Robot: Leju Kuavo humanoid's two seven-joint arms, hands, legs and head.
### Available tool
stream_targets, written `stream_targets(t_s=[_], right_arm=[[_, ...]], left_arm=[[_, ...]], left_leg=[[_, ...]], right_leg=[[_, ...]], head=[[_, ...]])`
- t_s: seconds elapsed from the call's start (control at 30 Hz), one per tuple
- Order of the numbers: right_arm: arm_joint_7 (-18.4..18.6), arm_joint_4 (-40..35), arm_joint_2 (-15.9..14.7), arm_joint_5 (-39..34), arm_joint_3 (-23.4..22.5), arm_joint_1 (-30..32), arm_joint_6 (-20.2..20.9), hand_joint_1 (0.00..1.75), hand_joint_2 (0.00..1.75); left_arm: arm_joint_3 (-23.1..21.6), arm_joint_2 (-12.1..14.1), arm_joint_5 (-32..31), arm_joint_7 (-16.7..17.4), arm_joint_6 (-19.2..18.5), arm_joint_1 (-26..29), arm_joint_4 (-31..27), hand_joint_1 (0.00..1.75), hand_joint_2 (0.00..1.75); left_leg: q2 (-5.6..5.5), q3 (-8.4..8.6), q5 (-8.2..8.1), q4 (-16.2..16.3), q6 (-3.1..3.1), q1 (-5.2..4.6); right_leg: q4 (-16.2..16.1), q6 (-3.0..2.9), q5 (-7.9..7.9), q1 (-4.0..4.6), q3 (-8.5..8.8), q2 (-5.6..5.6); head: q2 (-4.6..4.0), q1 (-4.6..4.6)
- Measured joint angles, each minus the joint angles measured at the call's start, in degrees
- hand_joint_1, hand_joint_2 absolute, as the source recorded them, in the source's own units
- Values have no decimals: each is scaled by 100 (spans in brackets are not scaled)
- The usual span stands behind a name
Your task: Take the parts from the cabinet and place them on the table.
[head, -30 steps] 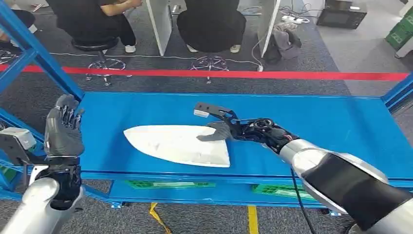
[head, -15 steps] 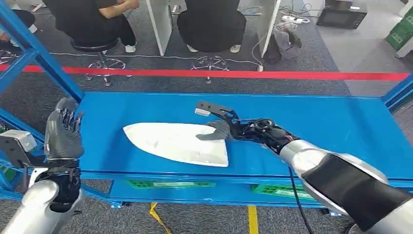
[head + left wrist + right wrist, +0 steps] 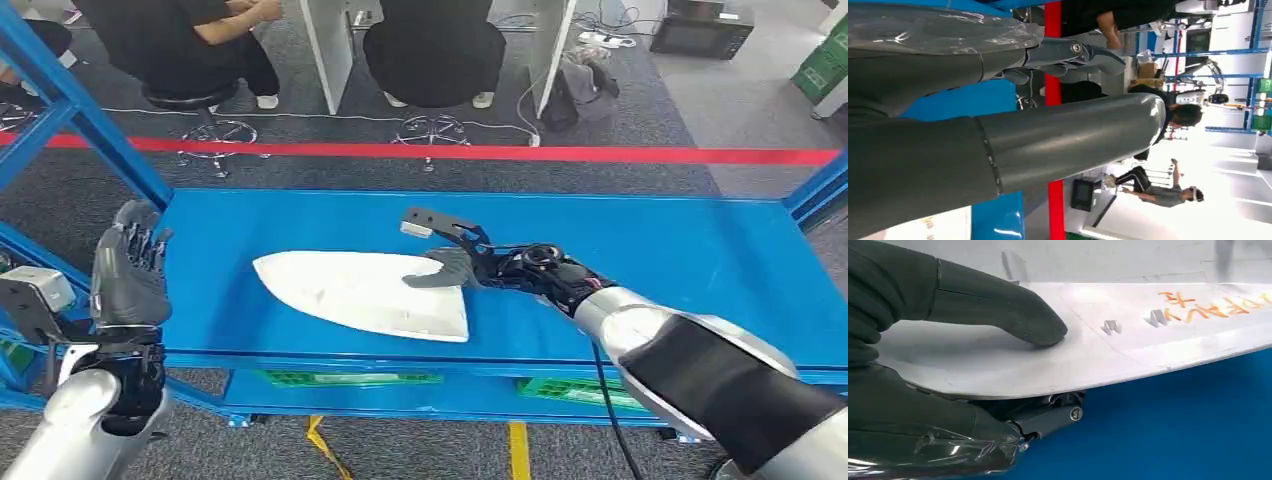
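Part: a flat white plastic panel [image 3: 365,292], pointed at one end and broad at the other, lies on the blue table [image 3: 700,250], near the middle and close to its front edge. The pointed end faces the table's left side, the broad end its right.
Markings: the right wrist view shows orange handwritten characters and small raised tabs on the panel's pale surface [image 3: 1128,340].
Right robot hand: the right robot hand [image 3: 462,258] is at the panel's broad end. Its thick grey thumb [image 3: 998,307] presses on the top face, and dark fingers [image 3: 1048,417] sit under the rim, so it pinches the panel's edge. That edge is held a little above the blue surface.
Left robot hand: the left robot hand [image 3: 130,265] is raised upright beside the table's left front corner, well apart from the panel, fingers extended and holding nothing.
Surroundings: a red barrier tape [image 3: 500,153] runs beyond the table's far edge; seated people in dark clothes [image 3: 430,50] are behind it.
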Motion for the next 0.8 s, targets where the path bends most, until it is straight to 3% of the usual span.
stream_targets(t_s=[0.17, 0.23, 0.27, 0.3, 0.43, 0.53, 0.8], right_arm=[[-70, -2, 0, -70, -11, 6, -35, 175, 175], [-259, -11, 0, -242, -52, 27, -120, 175, 175], [-696, -72, 2, -511, -148, 73, -251, 175, 175], [-1106, -679, 87, -1173, -481, 370, -640, 175, 175], [-1047, -1704, 94, -1565, -728, 979, -1098, 175, 175], [-729, -3394, 61, -1891, -1135, 1737, -1613, 175, 175], [-758, -5280, 4, -1919, -1729, 2307, -1650, 175, 175]], left_arm=[[0, 0, -15, -2, 31, 3, -2, 0, 0], [7, 2, -37, -20, 68, 21, -4, 0, 0], [24, 20, -74, -46, 124, 87, -39, 0, 0], [103, 72, -179, -63, 149, 244, -149, 0, 0], [157, 79, -343, -74, 24, 313, -201, 0, 0], [171, 72, -505, -81, -35, 313, -203, 0, 0], [181, 50, -549, -87, -61, 311, -205, 0, 0]], left_leg=[[0, -1, 0, 0, 0, 0], [0, -2, 0, 0, 0, 0], [0, -3, 0, 0, 0, 0], [-3, -1, 0, -1, 0, 1], [-10, -1, 0, 0, 0, 2], [-10, -3, -1, -1, -1, 2], [2, 1, -3, 1, -2, 0]], right_leg=[[1, 0, 0, 0, 1, 0], [1, 0, 0, 0, 1, -1], [2, 0, 0, 0, 1, -1], [2, -1, -1, 3, 1, -3], [2, -2, -3, 5, 2, -15], [2, -2, -3, 3, -2, -14], [-1, -2, -2, -1, -1, 0]], head=[[0, 2], [0, 0], [0, 0], [0, 0], [0, -7], [0, 4], [0, 0]])
